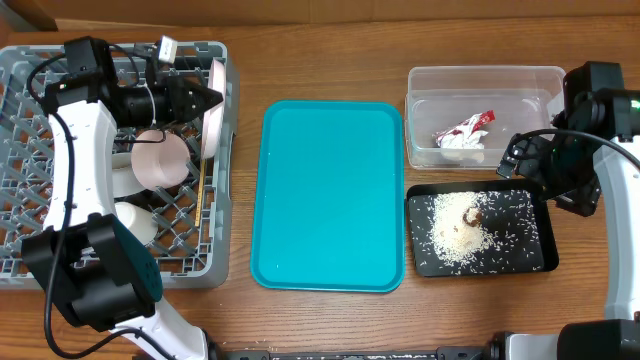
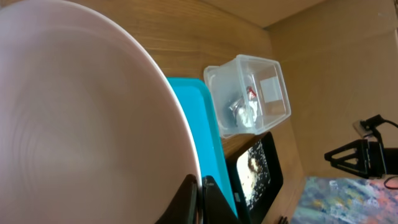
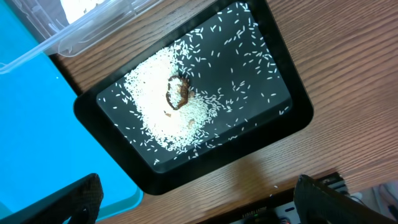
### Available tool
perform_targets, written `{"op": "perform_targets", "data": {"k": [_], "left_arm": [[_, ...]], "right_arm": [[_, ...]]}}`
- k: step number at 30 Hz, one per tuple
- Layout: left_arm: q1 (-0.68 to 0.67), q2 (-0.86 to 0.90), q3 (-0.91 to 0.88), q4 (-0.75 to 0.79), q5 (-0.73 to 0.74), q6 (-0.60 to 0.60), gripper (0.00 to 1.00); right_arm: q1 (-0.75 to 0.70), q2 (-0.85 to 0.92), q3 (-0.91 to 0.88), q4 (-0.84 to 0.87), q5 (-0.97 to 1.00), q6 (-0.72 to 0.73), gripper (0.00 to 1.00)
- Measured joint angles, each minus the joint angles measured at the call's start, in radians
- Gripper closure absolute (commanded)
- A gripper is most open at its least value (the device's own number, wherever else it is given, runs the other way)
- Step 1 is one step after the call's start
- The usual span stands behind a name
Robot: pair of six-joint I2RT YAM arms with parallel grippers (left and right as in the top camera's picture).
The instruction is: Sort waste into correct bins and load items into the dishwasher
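Left gripper [image 2: 199, 196] pinching plate [image 2: 81, 124] — rack [image 1: 25, 150], wooden table [image 1: 330, 320]

A teal tray [image 1: 333, 195] with rounded corners and a raised rim lies flat in the middle of the wooden table [image 1: 330, 320], its long sides running front to back. A paler brown board [image 1: 400, 8] runs along the table's far edge. In the left wrist view, the open right gripper shows above a mottled blue-grey surface [image 2: 348, 202].

No lettering is legible; print on the wrapper [image 1: 463, 131] is too small.
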Motion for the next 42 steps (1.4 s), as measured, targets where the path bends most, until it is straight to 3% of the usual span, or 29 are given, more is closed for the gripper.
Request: {"op": "perform_targets", "data": {"k": [1, 7, 10, 14, 17, 19, 24, 28, 32, 36, 38, 42], "left_arm": [[0.012, 0.011, 0.000, -0.009, 0.006, 0.002, 0.00], [0.044, 0.000, 0.000, -0.096, -0.061, 0.002, 0.00], [0.043, -0.062, -0.001, -0.123, -0.219, -0.004, 0.00], [0.017, -0.233, 0.000, -0.166, -0.504, -0.069, 0.00], [-0.064, -0.339, 0.002, -0.253, -0.722, -0.132, 0.00], [-0.117, -0.350, 0.003, -0.336, -0.795, -0.148, 0.00], [-0.179, -0.340, -0.007, -0.545, -0.875, -0.162, 0.00], [-0.196, -0.386, -0.084, -0.539, -0.895, -0.161, 0.00], [-0.201, -0.641, -0.288, -0.350, -0.900, -0.161, 0.00], [-0.201, -1.162, -0.571, -0.155, -0.866, -0.154, 0.00], [-0.201, -1.332, -0.651, -0.117, -0.855, -0.154, 0.00], [-0.201, -1.507, -0.729, -0.111, -0.850, -0.154, 0.00]], "right_arm": [[0.000, 0.000, 0.000, 0.000, 0.000, 0.000, 0.00], [0.000, 0.000, 0.000, 0.006, -0.002, 0.000, 0.00], [0.000, 0.000, 0.000, 0.033, -0.032, 0.000, 0.00], [0.013, 0.000, 0.000, 0.194, -0.192, -0.077, 0.00], [0.074, 0.001, 0.001, 0.351, -0.259, -0.137, 0.00], [0.132, 0.003, 0.001, 0.365, -0.259, -0.167, 0.00], [0.190, 0.030, 0.001, 0.278, -0.185, -0.175, 0.00], [0.189, 0.016, -0.007, 0.273, -0.129, -0.145, 0.00], [0.189, -0.153, -0.135, 0.393, -0.106, -0.135, 0.00], [0.189, -0.585, -0.412, 0.566, -0.095, -0.127, 0.00], [0.189, -0.759, -0.501, 0.576, -0.093, -0.127, 0.00], [0.189, -0.902, -0.545, 0.522, -0.092, -0.127, 0.00]]}}
